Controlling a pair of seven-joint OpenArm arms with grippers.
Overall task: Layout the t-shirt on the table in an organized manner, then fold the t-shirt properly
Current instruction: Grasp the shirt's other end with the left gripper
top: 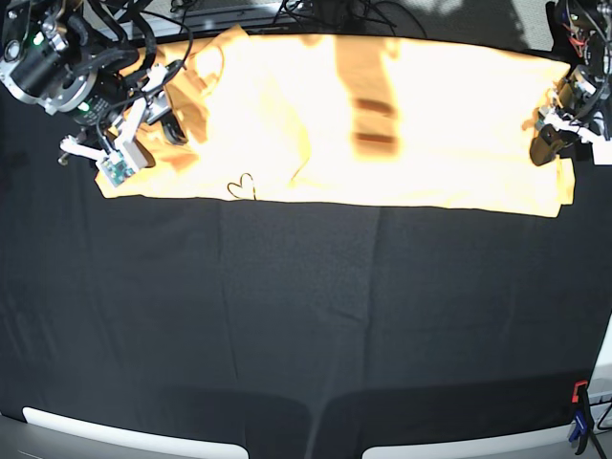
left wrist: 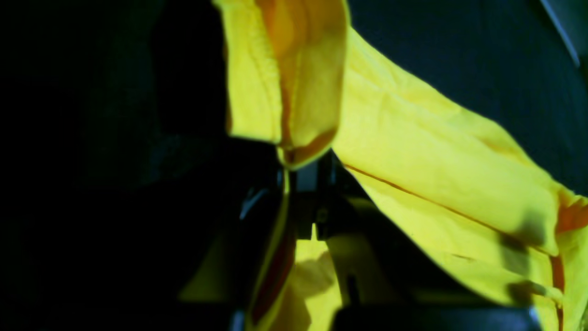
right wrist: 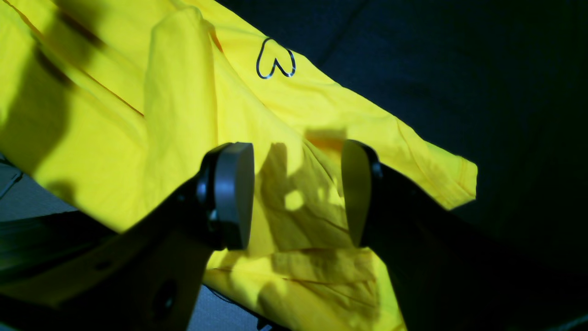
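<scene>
Two arms work opposite ends of the t-shirt (top: pixel 402 124), which lies stretched in a long band along the far edge of the table (top: pixel 306 325), its body doubled over and a small heart outline (top: pixel 243 185) showing near the front hem. On the base view's right, the left gripper (top: pixel 557 126) is clenched on the cloth at that end; its wrist camera shows a hemmed fold of yellow fabric pinched up between the closed jaws, with more cloth trailing away across the black surface. On the base view's left, the right gripper (right wrist: pixel 297 195) hangs over the sleeve and collar region with its jaws only part open and nothing between the pads (right wrist: pixel 234 195), the rumpled cloth lying just below them.

Risk here rests mostly on the uneven hold. If the left arm pulls while the other end lies free, the whole band may slide or skew across the table rather than open out, and the bunched sleeve beneath the right gripper could drag into deeper creases. That pinch also looks to take in more than one layer, so lifting may carry the doubled body up together instead of separating it. With the shirt already at the far edge, a pull that way could tip cloth off the table.
</scene>
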